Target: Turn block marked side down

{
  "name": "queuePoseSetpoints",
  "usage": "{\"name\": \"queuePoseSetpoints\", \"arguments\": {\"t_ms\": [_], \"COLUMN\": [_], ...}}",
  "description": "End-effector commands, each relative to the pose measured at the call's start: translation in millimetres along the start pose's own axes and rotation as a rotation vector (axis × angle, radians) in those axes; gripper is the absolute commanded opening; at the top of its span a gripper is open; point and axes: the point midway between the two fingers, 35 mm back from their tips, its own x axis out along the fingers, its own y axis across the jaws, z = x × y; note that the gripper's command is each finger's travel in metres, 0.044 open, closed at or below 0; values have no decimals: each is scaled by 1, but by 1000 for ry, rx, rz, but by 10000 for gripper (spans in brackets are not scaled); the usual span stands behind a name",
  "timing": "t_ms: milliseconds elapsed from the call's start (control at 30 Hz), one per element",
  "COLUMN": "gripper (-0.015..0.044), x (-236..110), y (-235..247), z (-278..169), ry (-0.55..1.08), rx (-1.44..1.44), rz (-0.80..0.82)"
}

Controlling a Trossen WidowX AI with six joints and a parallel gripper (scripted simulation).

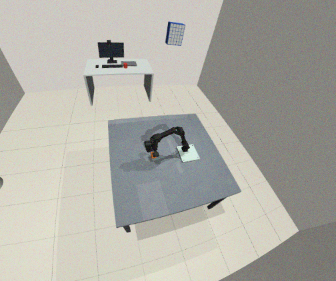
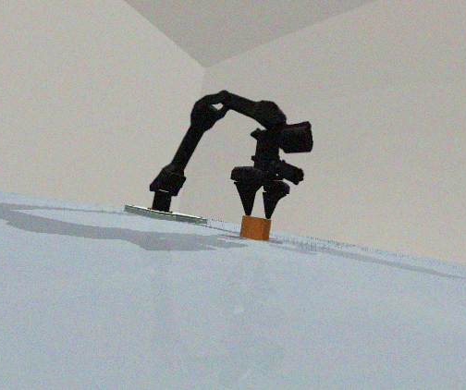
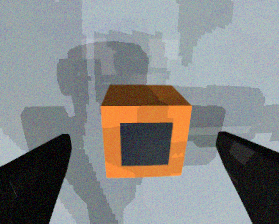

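Observation:
An orange block rests on the grey table. Its marked side, a dark square, faces up in the wrist view. My gripper is open and points straight down over the block. In the exterior view the fingertips hang just above the block's top edges. In the wrist view the two fingers stand wide apart to the left and right of the block, with the block between them, not yet gripped.
The arm's white base plate lies on the table right of the block. A white desk with a monitor stands far off by the back wall.

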Motion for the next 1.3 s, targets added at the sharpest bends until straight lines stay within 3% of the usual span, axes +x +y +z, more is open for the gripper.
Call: {"name": "queuePoseSetpoints", "arguments": {"t_ms": [0, 300, 567, 1200, 1267], "gripper": [440, 440, 230, 103, 51], "x": [11, 23, 23, 23, 19], "y": [-1, -1, -1, -1, -1], "z": [-3, -3, -3, -3, -3], "ry": [12, 13, 13, 13, 13], "rx": [0, 0, 0, 0, 0], "rz": [-5, -5, -5, -5, -5]}}
